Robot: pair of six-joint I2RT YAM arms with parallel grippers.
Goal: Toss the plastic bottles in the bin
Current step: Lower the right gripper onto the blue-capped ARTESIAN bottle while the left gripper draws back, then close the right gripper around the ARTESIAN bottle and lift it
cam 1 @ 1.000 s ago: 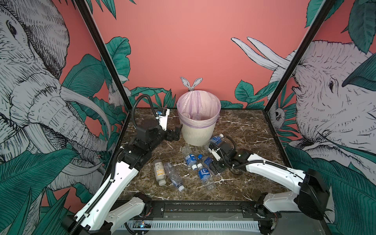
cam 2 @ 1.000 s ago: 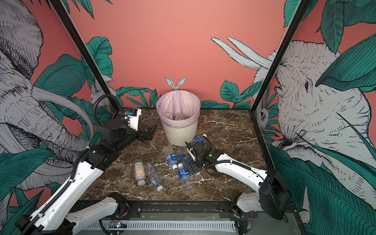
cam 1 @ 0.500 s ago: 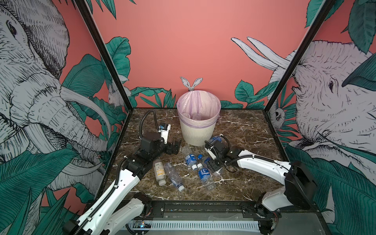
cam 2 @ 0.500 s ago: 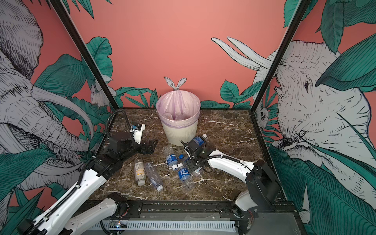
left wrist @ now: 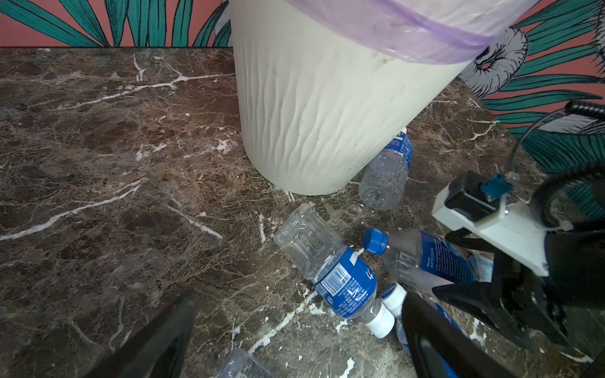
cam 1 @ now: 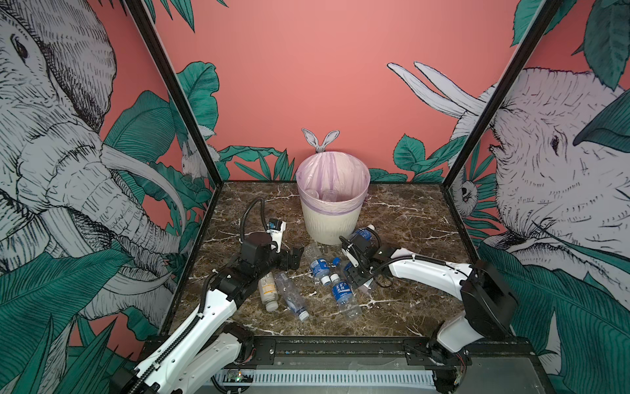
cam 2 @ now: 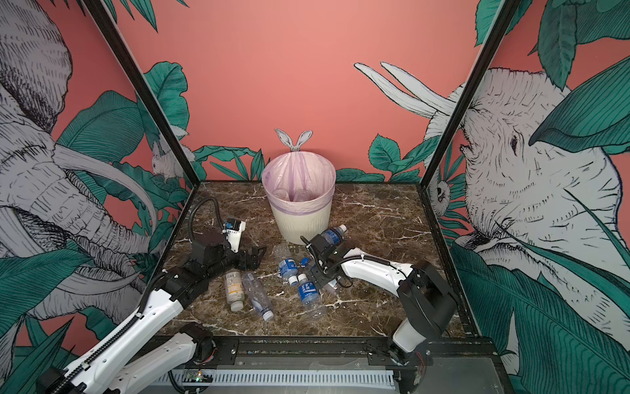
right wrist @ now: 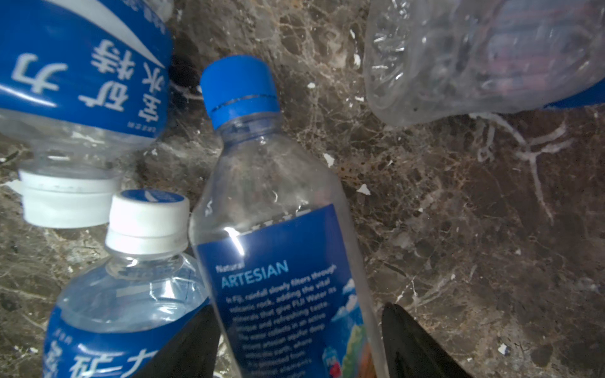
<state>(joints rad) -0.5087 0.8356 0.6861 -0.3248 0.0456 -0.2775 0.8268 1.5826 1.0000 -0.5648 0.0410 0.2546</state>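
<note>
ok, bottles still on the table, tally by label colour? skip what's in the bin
Blue-label bottles: 4
White/yellow-label bottle: 1
Clear bottle, no coloured label seen: 1
Total: 6 on the table; those in the bin are not counted.

Arms: left arm (cam 1: 211,317), right arm (cam 1: 430,275), glossy white shell links, blocky black joint housings. Small dark screw holes dot white link of left arm. Black ribbed conduit (cam 1: 242,223) runs along left arm, loops at wrist. Thin black cable (cam 1: 429,261) along right arm, white tie round it. White wrist camera bracket (cam 1: 276,229), black module, blue connector. Both left gripper (cam 1: 295,258) and right gripper (right wrist: 301,347) black, with tapered fingers (left wrist: 435,340). Black base rail (cam 1: 341,348), bolted.
</note>
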